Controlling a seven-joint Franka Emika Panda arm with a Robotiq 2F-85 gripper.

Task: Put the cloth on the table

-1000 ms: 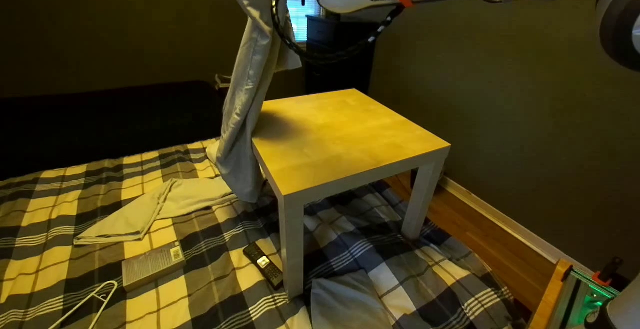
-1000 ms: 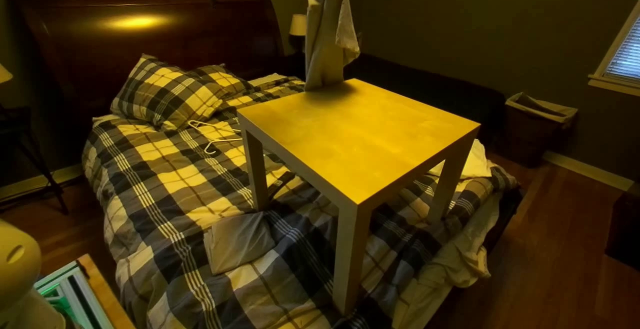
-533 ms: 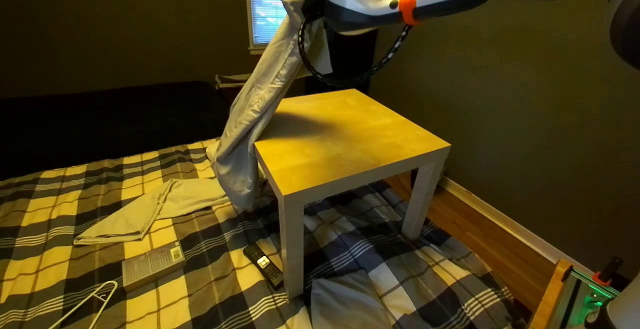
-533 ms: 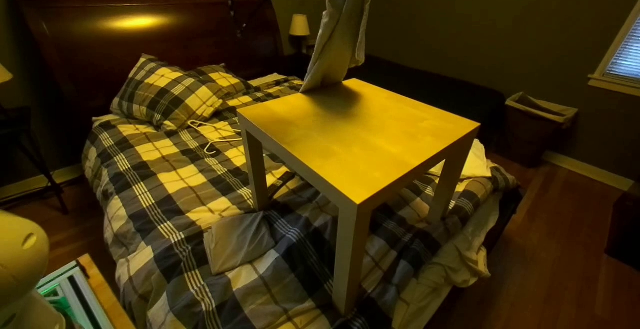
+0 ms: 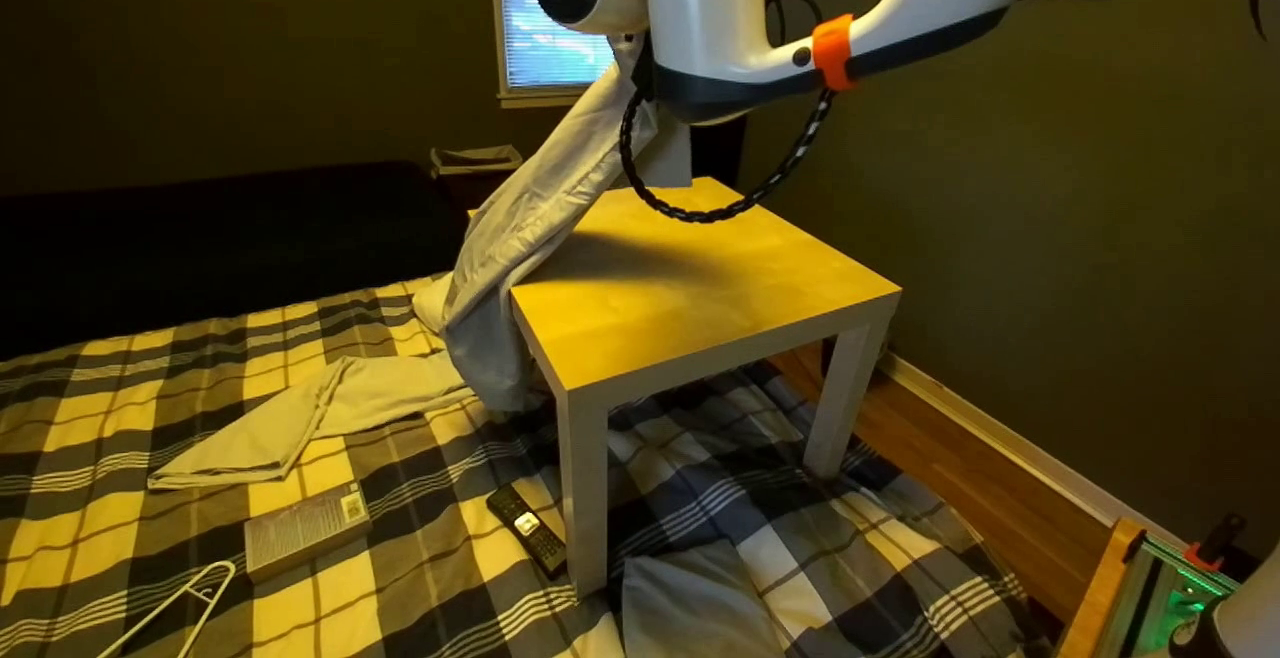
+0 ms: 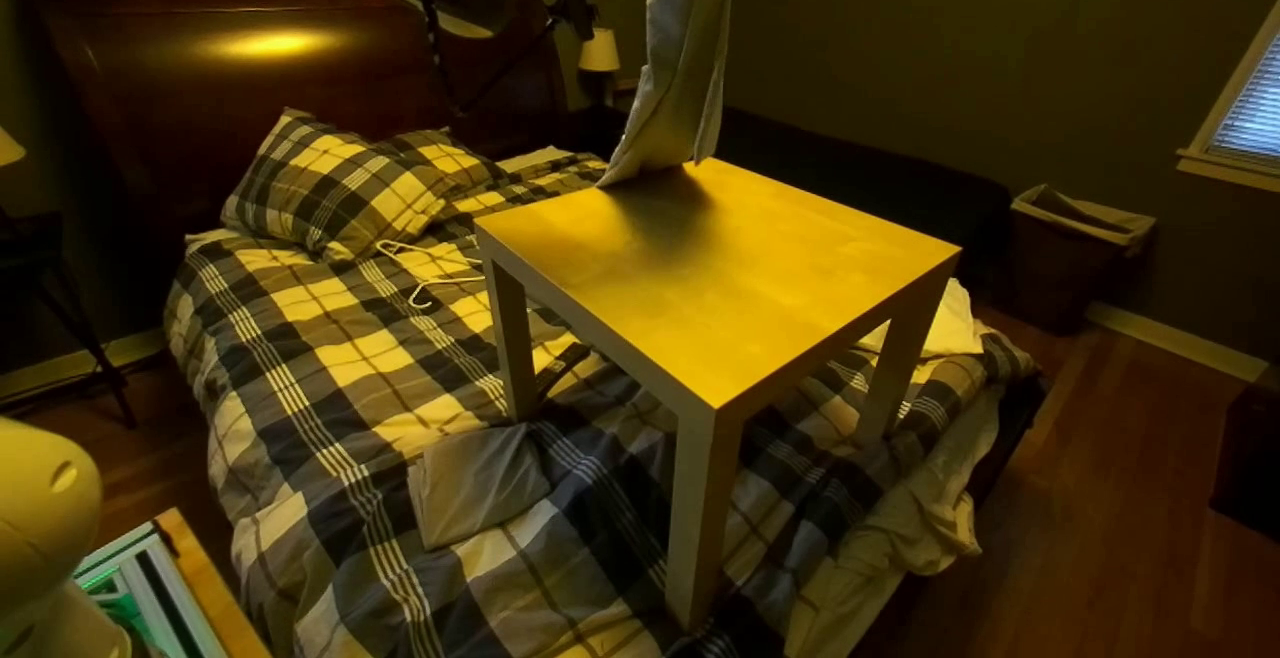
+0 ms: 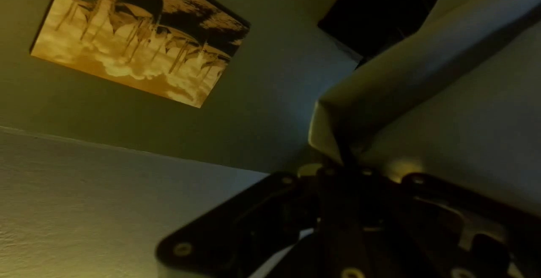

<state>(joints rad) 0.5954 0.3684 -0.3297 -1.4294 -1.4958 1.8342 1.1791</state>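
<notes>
At the bottom of the wrist view, the gripper (image 7: 344, 170) has its fingers drawn together, with a fold of the pale cloth (image 7: 427, 71) pinched between them. The cloth spreads from there across the right side of that frame; a wall picture (image 7: 139, 37) is at upper left. In an exterior view the arm (image 5: 710, 33) reaches in from the upper right, and the cloth slants from under its wrist down to centre left, crossing the left edge of the table (image 5: 720, 288) and hanging below the tabletop. A shadow (image 5: 620, 260) falls on the table near the cloth. Pale fabric (image 5: 300, 418) lies at middle left on the plaid bedspread (image 5: 400, 563); I can't tell whether it joins the cloth. A remote (image 5: 527, 530) lies just beside the table's near leg at lower centre, with a box (image 5: 306, 534) and a white hanger (image 5: 222, 580) toward the lower left. In both exterior views the table stands upright on the bedspread. In an exterior view, folded grey fabric (image 6: 475, 486) lies near the table at lower left of centre, pillows (image 6: 335, 183) rest at upper left below a headboard (image 6: 300, 58), and a lamp (image 6: 599, 50) stands at upper centre.
</notes>
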